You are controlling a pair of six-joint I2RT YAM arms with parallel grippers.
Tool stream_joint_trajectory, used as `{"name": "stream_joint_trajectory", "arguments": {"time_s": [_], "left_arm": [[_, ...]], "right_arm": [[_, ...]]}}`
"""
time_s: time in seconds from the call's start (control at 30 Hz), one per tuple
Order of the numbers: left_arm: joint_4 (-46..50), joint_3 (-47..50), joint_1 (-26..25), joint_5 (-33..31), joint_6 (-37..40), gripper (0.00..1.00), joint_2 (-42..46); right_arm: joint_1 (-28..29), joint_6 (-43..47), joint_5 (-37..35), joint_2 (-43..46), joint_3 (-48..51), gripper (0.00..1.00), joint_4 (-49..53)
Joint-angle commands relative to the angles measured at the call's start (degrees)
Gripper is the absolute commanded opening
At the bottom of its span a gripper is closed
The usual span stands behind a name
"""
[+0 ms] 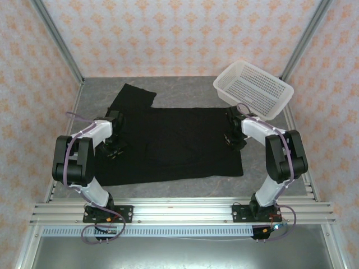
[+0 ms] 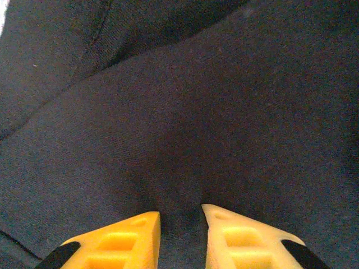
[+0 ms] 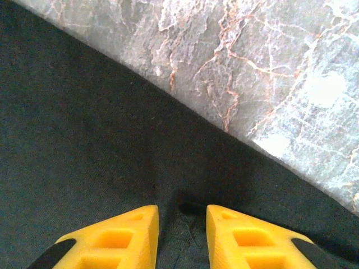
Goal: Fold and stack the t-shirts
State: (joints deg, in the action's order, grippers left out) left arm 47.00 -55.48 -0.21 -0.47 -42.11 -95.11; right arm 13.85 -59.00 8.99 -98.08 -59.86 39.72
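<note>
Across the marble table [image 1: 168, 188] your black t-shirt [image 1: 179, 143] lies spread flat, no print showing, so both ends are within reach for a fold. Each arm bends steeply down onto it. The left gripper [image 2: 180, 224] is still closing over the cloth; the right gripper [image 3: 182, 224] is still closing near the shirt's right edge.

Walls [image 1: 185, 33]: pale wallpaper with a repeating orange floral motif, at 9, 12 and 3 o'clock. Aluminium corner posts [image 1: 56, 39] rise at 10 and 2 o'clock. Tabletop [image 1: 190, 189]: grey marble-pattern surface with rust and white veining. Slotted aluminium rails [image 1: 179, 213] run along the 6 o'clock edge. Lighting: even, diffuse.
</note>
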Motion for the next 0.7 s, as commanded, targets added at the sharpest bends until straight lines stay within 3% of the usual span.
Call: {"name": "stream_joint_trajectory", "arguments": {"time_s": [0.0,0.27,0.37,0.67], "left_arm": [[-0.3,-1.6,0.6,-0.8,-0.1,0.25,0.3],[-0.2,-1.9,0.6,-1.6,0.1,0.24,-0.7],[-0.3,-1.8,0.6,-1.7,-0.1,0.25,-0.9],[0.7,-2.8,0.6,-3.5,-0.7,0.22,-3.9]], "right_arm": [[0.4,-1.0,-1.2,-1.3,-0.8,0.24,0.8],[0.5,-1.0,-2.9,0.3,-0.3,0.1,2.2],[0.5,-1.2,-3.5,1.3,-0.1,0.0,2.5],[0.6,-1.2,-7.6,8.8,0.2,0.0,7.3]]}}
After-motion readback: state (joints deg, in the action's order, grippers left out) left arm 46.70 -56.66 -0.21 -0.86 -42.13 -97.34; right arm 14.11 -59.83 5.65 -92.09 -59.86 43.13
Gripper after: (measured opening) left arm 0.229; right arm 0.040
